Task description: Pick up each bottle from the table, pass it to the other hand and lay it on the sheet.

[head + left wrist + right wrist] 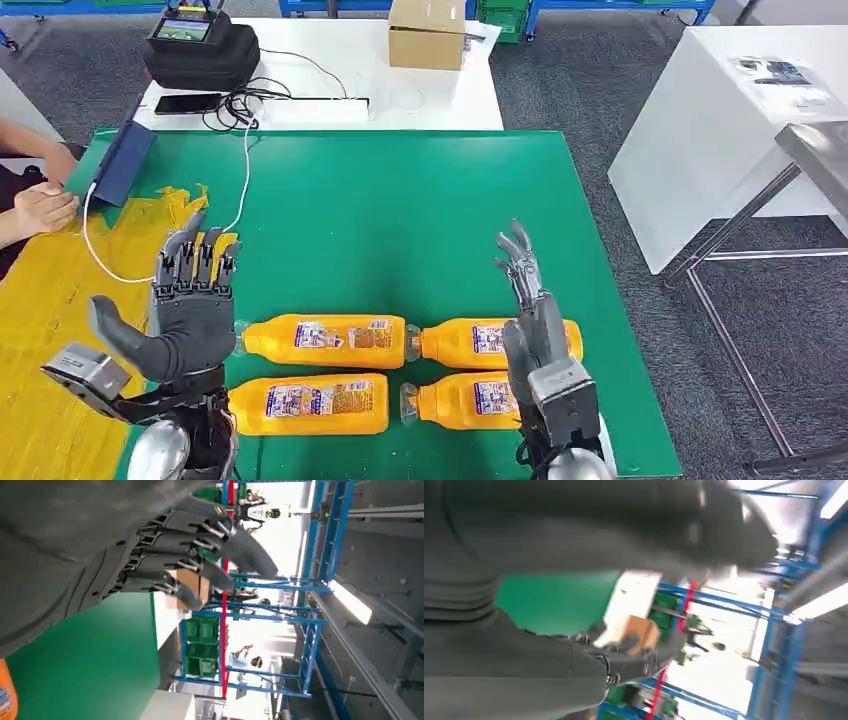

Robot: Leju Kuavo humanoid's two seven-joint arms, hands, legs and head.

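Left hand point(190, 310) spread, empty | right hand point(535, 330) spread, empty | four bottles point(322, 341) on table point(400, 220)

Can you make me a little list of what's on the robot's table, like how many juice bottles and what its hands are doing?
bottles: four orange bottles, lying on their sides in two rows, such as the far left one and the near right one
table top: green
sheet: yellow sheet at the left, no bottle on it
left hand: open, holds nothing, raised by the left bottles
right hand: open, holds nothing, over the right bottles
person: a hand rests at the table's far left
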